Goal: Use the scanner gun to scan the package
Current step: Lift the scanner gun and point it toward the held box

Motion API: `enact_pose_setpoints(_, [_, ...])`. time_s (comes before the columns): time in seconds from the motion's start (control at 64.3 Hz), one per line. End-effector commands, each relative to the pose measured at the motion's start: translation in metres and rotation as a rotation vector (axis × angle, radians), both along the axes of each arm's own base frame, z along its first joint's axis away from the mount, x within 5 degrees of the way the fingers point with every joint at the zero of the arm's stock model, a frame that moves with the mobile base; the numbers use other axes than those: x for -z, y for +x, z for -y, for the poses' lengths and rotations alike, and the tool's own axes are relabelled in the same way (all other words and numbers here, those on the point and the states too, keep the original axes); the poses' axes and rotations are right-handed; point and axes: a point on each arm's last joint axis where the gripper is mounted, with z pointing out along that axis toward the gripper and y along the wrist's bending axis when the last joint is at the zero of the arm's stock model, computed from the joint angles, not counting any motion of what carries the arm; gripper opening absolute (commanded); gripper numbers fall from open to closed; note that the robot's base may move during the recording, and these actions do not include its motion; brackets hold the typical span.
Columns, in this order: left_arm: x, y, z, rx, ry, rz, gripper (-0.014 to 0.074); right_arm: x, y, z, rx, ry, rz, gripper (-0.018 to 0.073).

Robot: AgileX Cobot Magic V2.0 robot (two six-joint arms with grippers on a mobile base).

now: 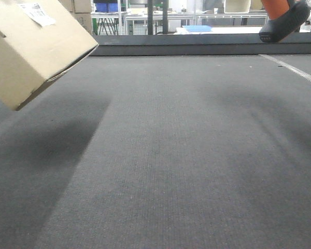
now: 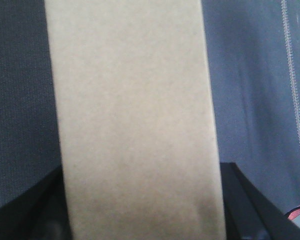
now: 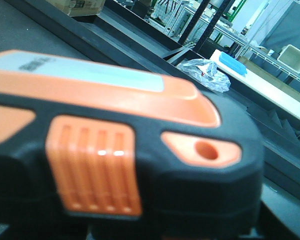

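A tilted brown cardboard box (image 1: 31, 46) with a white label (image 1: 37, 13) hangs above the dark grey textured surface (image 1: 171, 155) at upper left. The left gripper's (image 2: 142, 215) black fingers (image 2: 252, 200) pinch its sides, and its long axis runs away from the wrist. At upper right, the orange-and-black scanner gun (image 1: 282, 18) noses down-left toward it. The right gripper holds the scanner gun.
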Motion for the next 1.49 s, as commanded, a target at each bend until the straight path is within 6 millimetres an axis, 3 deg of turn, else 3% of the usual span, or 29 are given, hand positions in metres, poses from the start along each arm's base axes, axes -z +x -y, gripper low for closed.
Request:
enact_pose_setpoints(0.0, [-0.008,-0.002,0.002,-0.005,-0.025,0.025,-0.0111,-0.014,0.0,0.003,0.021,0.002,0.08,-0.0158])
enact_pose_setpoints(0.482, [-0.008,-0.002,0.002,-0.005,-0.025,0.025,-0.0111,-0.014,0.0,0.004,0.031,0.03,0.071,-0.0158])
enact_pose_setpoints(0.918, [-0.008,-0.002,0.002,-0.005,-0.025,0.025,-0.0111,-0.028,-0.014,0.02,0.189,0.448,-0.023,-0.016])
enact_pose_setpoints(1.073, [-0.008,-0.002,0.002,-0.005,-0.025,0.025,-0.0111,-0.02,-0.022,0.027,0.238,0.586,-0.043,-0.016])
enact_pose_setpoints(1.229, [-0.008,-0.002,0.002,-0.005,-0.025,0.025,-0.0111,0.005,-0.031,0.039,0.338,0.82,-0.044,-0.0163])
enact_pose_setpoints(1.478, [-0.008,-0.002,0.002,-0.005,-0.028,0.026,-0.0111,0.032,-0.045,0.043,0.271,0.748,0.102,-0.0163])
